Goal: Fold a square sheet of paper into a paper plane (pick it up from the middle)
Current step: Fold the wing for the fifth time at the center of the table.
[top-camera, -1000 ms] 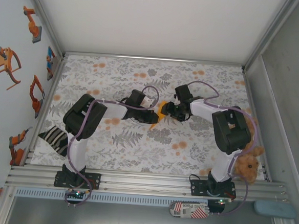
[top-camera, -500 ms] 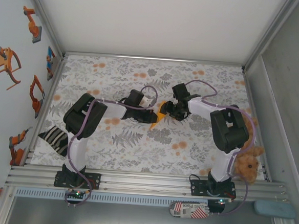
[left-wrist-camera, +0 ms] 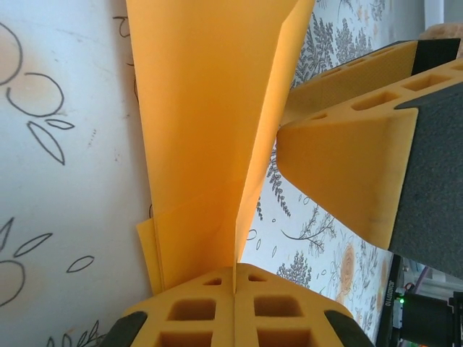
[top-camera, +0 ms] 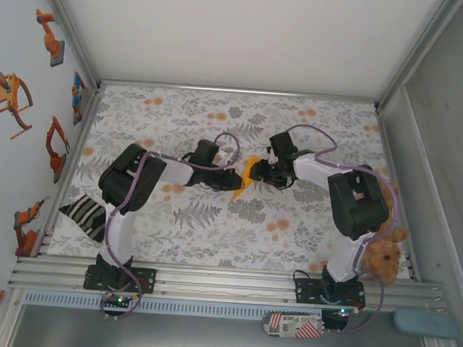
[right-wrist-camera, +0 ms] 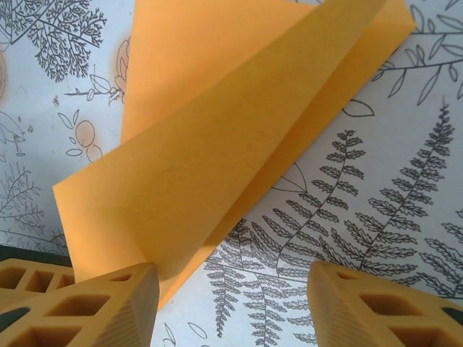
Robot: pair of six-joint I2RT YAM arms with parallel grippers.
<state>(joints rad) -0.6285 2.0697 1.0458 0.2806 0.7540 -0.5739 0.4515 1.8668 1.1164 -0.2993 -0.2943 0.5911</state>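
At the near edge the two arms rise from their bases. A brown teddy (top-camera: 381, 251) slumps by the right arm and a striped cloth (top-camera: 85, 215) lies by the left one, both well apart from the work.

Further in, about the middle of the flowered worktop (top-camera: 211, 243), the sheet of paper (top-camera: 248, 175) sits between the two claws. It is already folded into a long tapering shape with a crease along it, and the shadow under it suggests it is raised off the cloth. The left claw (top-camera: 232, 181) is closed on it: in its wrist view the two pads meet with the paper's folded edge pinched between them, the layers fanning apart beyond. The right claw (top-camera: 262, 174) has its jaws apart. In its wrist view one finger (right-wrist-camera: 87, 303) touches the sheet's lower corner while the other (right-wrist-camera: 376, 303) sits clear over the fern print, so nothing is gripped there.

The step in hand looks like taking the free flap to make or sharpen a fold. To do it well, the right claw should bring the flap between both fingers before closing. It should catch the flap near the crease rather than at the floppy corner, and close gently. The left claw should hold firm without twisting, so the layers line up edge to edge. Thin paper buckles easily, so any pull should be short and along the crease.
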